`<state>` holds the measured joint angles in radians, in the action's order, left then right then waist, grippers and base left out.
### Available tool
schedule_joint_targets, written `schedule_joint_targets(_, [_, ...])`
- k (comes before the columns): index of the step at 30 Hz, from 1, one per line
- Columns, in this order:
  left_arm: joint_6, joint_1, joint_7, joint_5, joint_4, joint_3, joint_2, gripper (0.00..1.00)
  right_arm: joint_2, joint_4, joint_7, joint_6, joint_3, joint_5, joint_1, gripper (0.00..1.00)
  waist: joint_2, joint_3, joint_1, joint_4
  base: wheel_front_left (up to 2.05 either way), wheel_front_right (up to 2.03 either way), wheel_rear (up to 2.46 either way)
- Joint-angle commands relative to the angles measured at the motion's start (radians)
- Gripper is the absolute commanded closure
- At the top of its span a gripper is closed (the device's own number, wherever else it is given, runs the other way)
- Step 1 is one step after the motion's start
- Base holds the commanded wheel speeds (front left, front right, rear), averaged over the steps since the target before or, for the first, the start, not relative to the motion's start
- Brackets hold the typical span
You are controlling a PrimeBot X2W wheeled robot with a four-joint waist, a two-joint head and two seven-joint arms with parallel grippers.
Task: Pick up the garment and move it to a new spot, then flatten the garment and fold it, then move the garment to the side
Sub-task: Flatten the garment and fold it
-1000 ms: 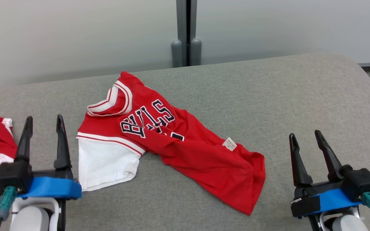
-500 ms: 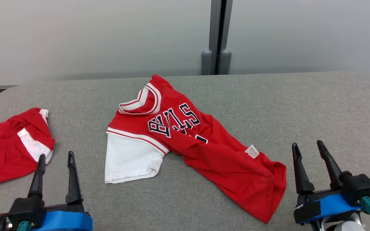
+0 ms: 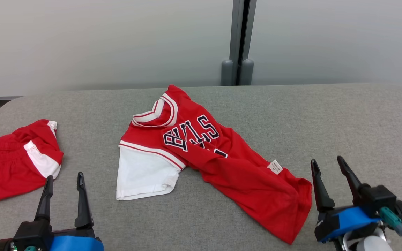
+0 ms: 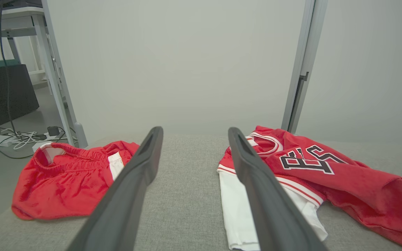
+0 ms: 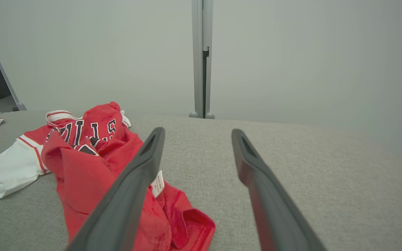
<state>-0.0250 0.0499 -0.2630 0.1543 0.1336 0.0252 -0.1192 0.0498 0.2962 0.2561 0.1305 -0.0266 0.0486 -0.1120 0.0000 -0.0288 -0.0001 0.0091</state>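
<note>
since the earlier frame the head view is shifted, not the garment point(image 3: 243, 174), left crumpled at 12 o'clock. left gripper point(image 3: 65, 176) and right gripper point(image 3: 327, 160) are held spread, empty, staged for pickup.

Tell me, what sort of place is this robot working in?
Probably a lab or office test area, not a home: pale partition panels joined by a metal post, a grey fabric-covered worktop holding a red jersey, and loose cables beside a metal-framed bench.
</note>
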Motion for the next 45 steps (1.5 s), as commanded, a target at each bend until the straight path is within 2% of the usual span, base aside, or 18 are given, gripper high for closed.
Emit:
schedule_joint_targets(1, [-0.004,-0.007,-0.003,-0.009,-0.001,0.006,0.005,0.0,0.001,0.009,-0.005,0.001,-0.001,-0.008,-0.024,0.0,0.0,-0.002,0.0001,0.0,0.0,0.0,0.0])
schedule_joint_targets(7, [-0.014,-0.022,-0.003,-0.024,-0.005,0.004,0.021,0.0,0.002,0.116,-0.033,0.001,-0.021,-0.053,-0.103,0.0,0.0,-0.021,0.0001,0.01,0.0,0.0,0.0])
schedule_joint_targets(28, [-0.052,-0.082,-0.003,-0.043,0.02,0.012,0.054,0.0,0.035,0.673,-0.032,0.0,-0.014,-0.09,-0.271,0.0,0.0,-0.094,0.0001,0.071,0.0,0.0,0.0])
schedule_joint_targets(29, [-0.053,-0.083,-0.003,-0.044,0.022,0.011,0.055,0.0,0.032,0.696,-0.034,0.0,-0.007,-0.081,-0.28,0.15,0.0,-0.094,0.0001,0.073,0.0,0.0,0.0])
schedule_joint_targets(30, [-0.053,-0.084,-0.003,-0.046,0.023,0.012,0.056,0.0,0.028,0.712,-0.031,0.001,0.002,-0.071,-0.29,0.85,0.0,-0.093,0.0001,0.074,0.0,0.0,0.0])
schedule_joint_targets(31, [-0.053,-0.084,-0.003,-0.046,0.024,0.013,0.056,0.0,0.027,0.725,-0.026,0.001,0.009,-0.063,-0.299,1.0,0.0,-0.092,0.0001,0.074,0.0,0.0,0.0])
schedule_joint_targets(35, [-0.053,-0.076,-0.003,-0.047,0.028,0.018,0.059,0.0,0.043,0.731,-0.009,0.0,0.02,-0.04,-0.334,1.0,0.0,-0.085,0.0001,0.069,0.0,0.0,0.0])
schedule_joint_targets(39, [-0.057,-0.073,-0.003,-0.045,0.036,0.016,0.062,0.0,0.071,0.668,0.008,0.0,0.031,-0.012,-0.39,1.0,0.0,-0.065,0.0001,0.066,0.0,0.0,0.0])
schedule_joint_targets(45, [-0.061,-0.055,-0.003,-0.041,0.045,0.015,0.066,0.0,0.105,0.443,0.01,0.0,0.061,0.044,-0.404,1.0,0.0,-0.023,0.0001,0.064,0.0,0.0,0.0])
